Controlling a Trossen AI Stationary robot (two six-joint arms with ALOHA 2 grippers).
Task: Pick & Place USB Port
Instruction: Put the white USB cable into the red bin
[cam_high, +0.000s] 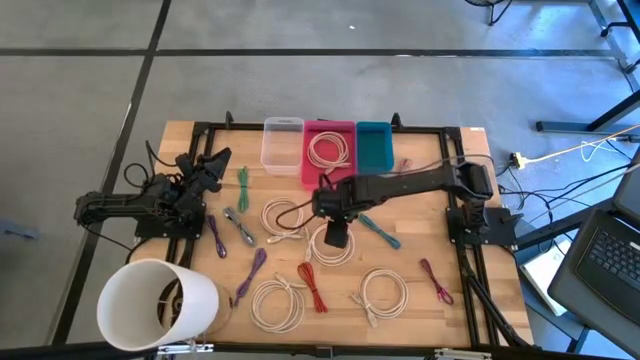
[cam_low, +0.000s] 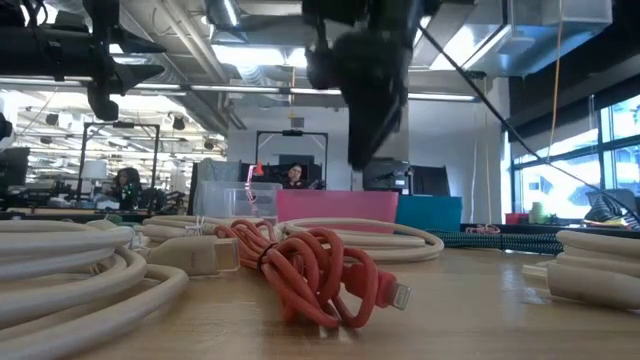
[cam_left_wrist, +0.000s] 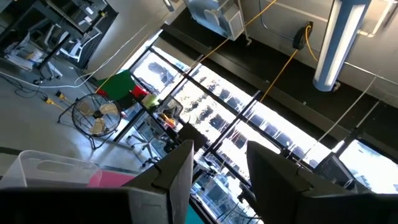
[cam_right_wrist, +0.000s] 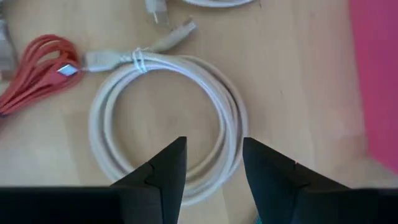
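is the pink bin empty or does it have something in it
Not empty: the pink bin holds one coiled white cable, seen from above. The clear bin beside it looks empty.

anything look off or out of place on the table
Nothing stands out. The cables lie loosely coiled across the table, one white coil already sits in the pink bin, and the right pincer hangs open over another white coil.

The tabletop (cam_high: 420, 320) is pale wood with a matt, fine-grained face. The white cable coil (cam_right_wrist: 168, 127) looks like smooth, slightly glossy plastic. The red cable (cam_low: 310, 270) has a soft sheen. At 12 o'clock, the clear bin (cam_high: 282, 145) is translucent plastic and the pink bin (cam_high: 328, 130) opaque matt plastic.
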